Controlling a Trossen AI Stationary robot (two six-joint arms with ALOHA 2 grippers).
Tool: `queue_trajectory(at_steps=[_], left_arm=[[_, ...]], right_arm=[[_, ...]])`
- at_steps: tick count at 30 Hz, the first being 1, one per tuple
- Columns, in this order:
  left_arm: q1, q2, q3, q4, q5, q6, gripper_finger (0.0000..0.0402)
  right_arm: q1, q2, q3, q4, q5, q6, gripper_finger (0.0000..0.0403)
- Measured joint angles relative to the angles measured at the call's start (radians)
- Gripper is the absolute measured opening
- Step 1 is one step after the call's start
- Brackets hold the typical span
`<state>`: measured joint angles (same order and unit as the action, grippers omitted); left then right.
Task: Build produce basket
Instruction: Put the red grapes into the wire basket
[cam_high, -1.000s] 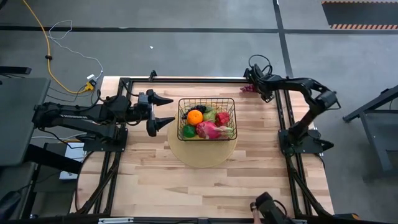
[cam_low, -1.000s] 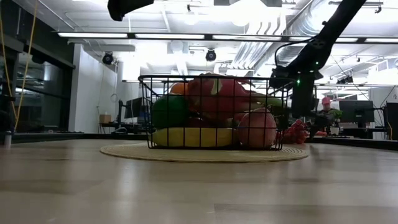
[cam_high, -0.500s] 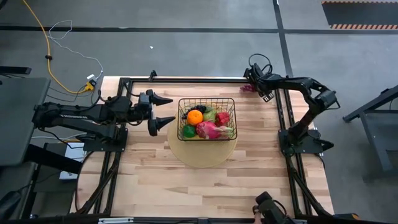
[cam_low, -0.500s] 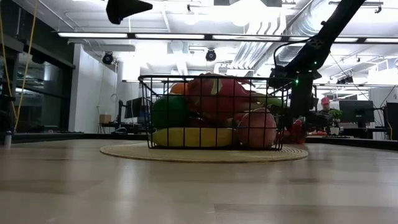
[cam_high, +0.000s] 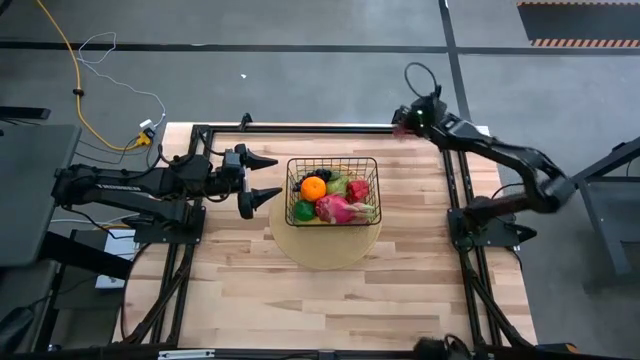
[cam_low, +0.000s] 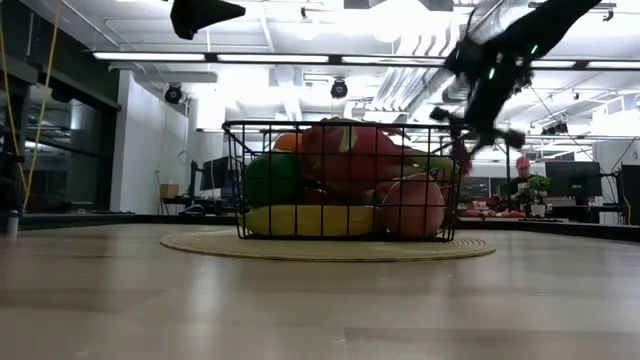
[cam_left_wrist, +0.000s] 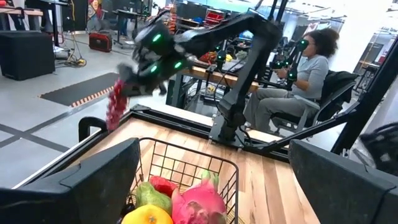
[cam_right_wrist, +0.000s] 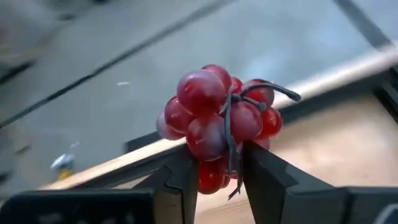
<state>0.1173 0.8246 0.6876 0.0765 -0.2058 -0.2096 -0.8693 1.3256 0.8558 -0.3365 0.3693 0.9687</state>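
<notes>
Lifted off the table at upper right, the right gripper (cam_right_wrist: 214, 171) clenches red grapes (cam_right_wrist: 217, 118), bound for the basket (cam_high: 333, 190).

Light wood table (cam_high: 330, 300) with a black frame round the edges. A round pale mat (cam_high: 325, 250) lies on it near the middle, and the basket (cam_high: 296, 190) sits on that.

Open-plan robotics lab: exposed ceiling ducts (cam_low: 420, 75), monitors (cam_low: 575, 180), seated person (cam_left_wrist: 298, 87) among other arms.
</notes>
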Motion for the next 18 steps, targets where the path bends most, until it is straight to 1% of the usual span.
queue_trajectory(at_steps=[4,7,10,15,18], left_arm=[[0.0,0.0,0.0,0.002,0.016,-0.019,0.04],[0.0,0.0,0.0,0.007,0.035,-0.064,0.04],[0.0,0.0,0.0,0.031,0.066,-0.076,0.04],[0.0,0.0,0.0,0.074,0.064,-0.044,0.04],[0.0,0.0,0.0,0.109,0.064,-0.009,0.04]], right_arm=[[0.081,-0.181,0.0,0.022,-0.055,-0.157,0.0092],[0.167,-0.306,0.0,0.048,-0.138,-0.238,0.0088],[0.275,-0.409,0.0,0.093,-0.235,-0.303,0.0087],[0.466,-0.514,0.0,0.159,-0.393,-0.355,0.0087],[0.579,-0.532,0.0,0.182,-0.424,-0.392,0.0087]])
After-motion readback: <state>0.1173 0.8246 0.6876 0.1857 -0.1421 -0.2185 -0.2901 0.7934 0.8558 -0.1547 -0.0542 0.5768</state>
